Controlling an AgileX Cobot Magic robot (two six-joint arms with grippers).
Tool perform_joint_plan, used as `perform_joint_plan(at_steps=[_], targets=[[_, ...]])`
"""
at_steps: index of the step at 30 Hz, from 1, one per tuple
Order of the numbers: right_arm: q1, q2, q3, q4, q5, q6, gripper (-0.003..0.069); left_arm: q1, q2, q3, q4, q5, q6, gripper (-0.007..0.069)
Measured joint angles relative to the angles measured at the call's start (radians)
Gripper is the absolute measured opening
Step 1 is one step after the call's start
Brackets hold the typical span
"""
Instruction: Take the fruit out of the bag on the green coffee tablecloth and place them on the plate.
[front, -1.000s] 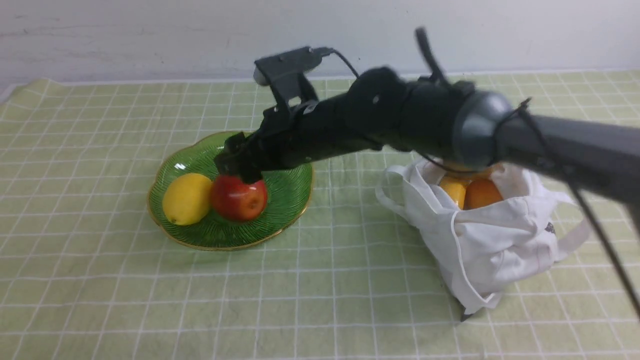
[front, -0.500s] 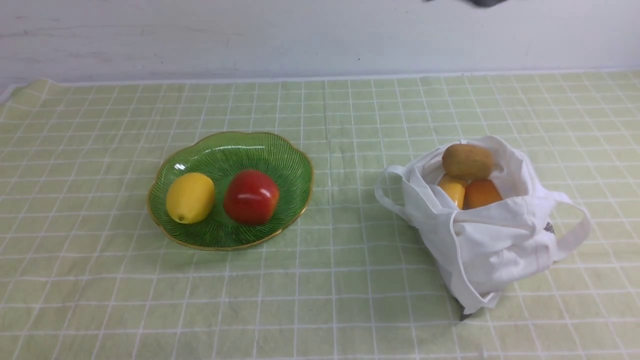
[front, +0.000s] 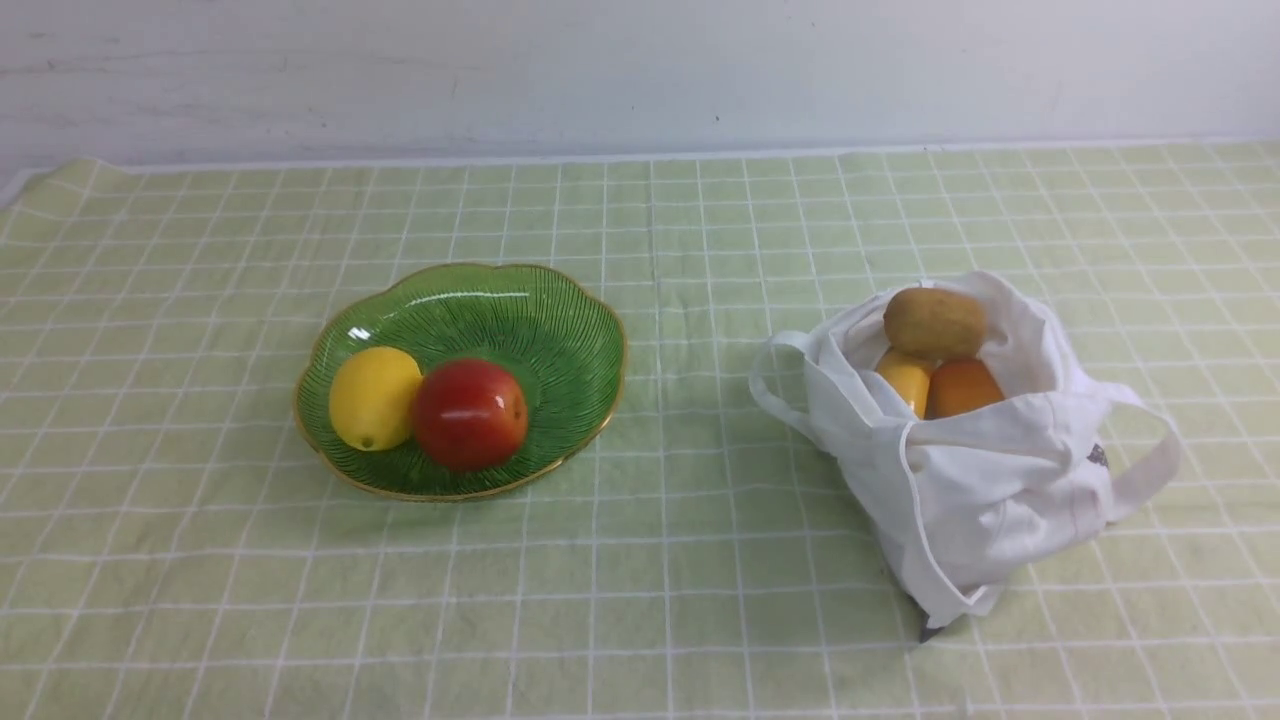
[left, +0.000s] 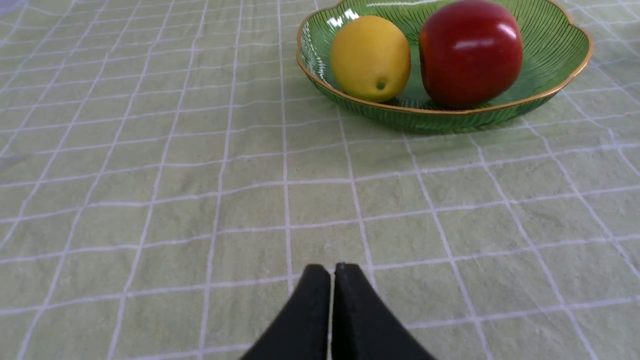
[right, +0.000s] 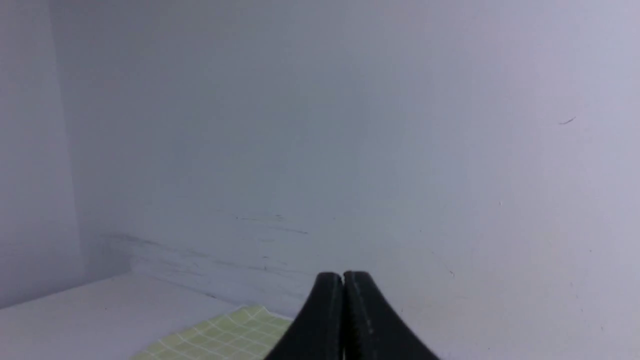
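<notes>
The green plate (front: 560, 310) sits on the green checked tablecloth (front: 640, 560) and holds a red apple (front: 470, 414) touching a yellow fruit (front: 373, 397). The white bag (front: 980, 480) stands to the right, open, with a brown kiwi-like fruit (front: 935, 322), a yellow fruit (front: 905, 380) and an orange one (front: 963, 387) inside. Neither arm shows in the front view. In the left wrist view my left gripper (left: 333, 267) is shut and empty over the cloth, short of the plate (left: 560, 75), apple (left: 470, 52) and yellow fruit (left: 371, 57). My right gripper (right: 343, 275) is shut and empty, facing the wall.
A white wall (front: 640, 70) runs behind the table's far edge. In the right wrist view a corner of the cloth (right: 225, 335) lies below the wall (right: 350, 125).
One second ago the right arm reached over the plate with its gripper at the apple. It has lifted out of the front view. The apple has rolled left against the yellow fruit.
</notes>
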Motion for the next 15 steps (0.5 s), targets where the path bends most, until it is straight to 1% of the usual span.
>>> perform_joint_plan(at_steps=[6,15], targets=[[0.0,-0.054,0.094,-0.004,-0.005,0.01,-0.0013,0.0,0.0,0.0,0.0,0.0,0.0,-0.0008],[0.0,-0.054,0.112,-0.004,-0.007,0.011,-0.0013,0.0,0.0,0.0,0.0,0.0,0.0,-0.0008]])
